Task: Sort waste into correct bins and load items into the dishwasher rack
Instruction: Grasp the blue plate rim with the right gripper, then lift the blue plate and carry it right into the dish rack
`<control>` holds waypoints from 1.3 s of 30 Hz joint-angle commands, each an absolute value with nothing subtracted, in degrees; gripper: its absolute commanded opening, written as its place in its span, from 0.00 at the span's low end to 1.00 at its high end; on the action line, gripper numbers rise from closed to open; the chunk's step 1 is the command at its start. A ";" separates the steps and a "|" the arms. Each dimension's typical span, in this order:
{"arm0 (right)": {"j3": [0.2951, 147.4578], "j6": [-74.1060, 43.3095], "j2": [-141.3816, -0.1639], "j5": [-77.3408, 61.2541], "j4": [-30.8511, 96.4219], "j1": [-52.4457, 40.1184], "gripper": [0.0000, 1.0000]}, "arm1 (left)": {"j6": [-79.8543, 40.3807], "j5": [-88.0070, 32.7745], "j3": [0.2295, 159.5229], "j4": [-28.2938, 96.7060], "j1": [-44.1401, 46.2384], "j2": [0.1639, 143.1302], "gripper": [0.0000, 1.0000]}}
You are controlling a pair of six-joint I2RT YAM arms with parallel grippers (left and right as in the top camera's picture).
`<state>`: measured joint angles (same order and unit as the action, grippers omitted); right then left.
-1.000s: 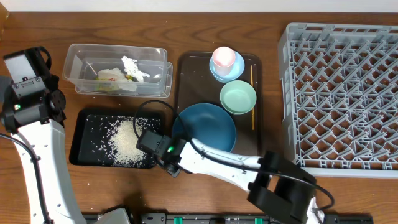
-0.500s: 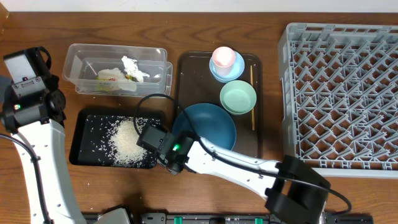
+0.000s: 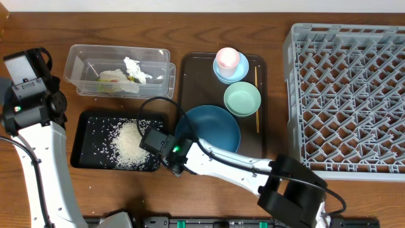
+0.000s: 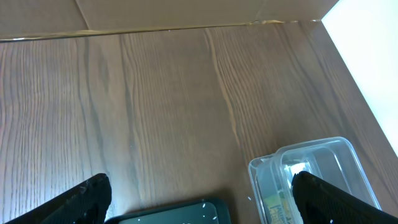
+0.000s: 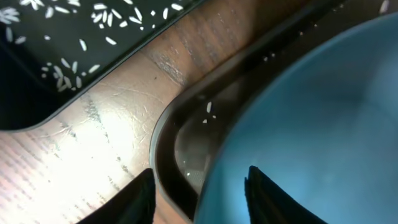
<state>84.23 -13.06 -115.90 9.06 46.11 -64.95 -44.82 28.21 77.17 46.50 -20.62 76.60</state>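
The large blue plate-bowl (image 3: 212,126) lies at the front of the brown serving tray (image 3: 190,69). My right gripper (image 3: 178,144) is at its left rim. In the right wrist view the gripper (image 5: 199,173) is open: one finger is outside the tray's corner (image 5: 168,143), the other over the inside of the blue plate-bowl (image 5: 311,112). The mint-green bowl (image 3: 242,99), the pink cup (image 3: 227,58) in the pale-blue small bowl (image 3: 218,73) and the chopstick (image 3: 256,101) share that tray. My left gripper (image 4: 200,193) hangs open and empty above the table.
The clear tub (image 3: 82,63) holds white tissue (image 3: 134,66) and a yellow-green wrapper (image 3: 114,77). The black tray (image 3: 85,136) in front of it holds a heap of rice (image 3: 130,145). The grey dishwasher rack (image 3: 348,95) fills the right side. A few rice grains lie in the brown tray's corner.
My right gripper's jaws have narrowed a little around the blue plate-bowl's left rim, and the arm's elbow has shifted. The left arm has not moved.
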 commanded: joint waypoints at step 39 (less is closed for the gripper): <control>114.32 -15.84 -105.75 9.82 73.56 -32.58 0.01 | -45.08 28.29 77.36 46.70 -20.88 76.73 0.95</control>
<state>112.66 -15.99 -109.47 9.89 73.30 -39.29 -44.84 28.21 77.17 46.48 -20.62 76.60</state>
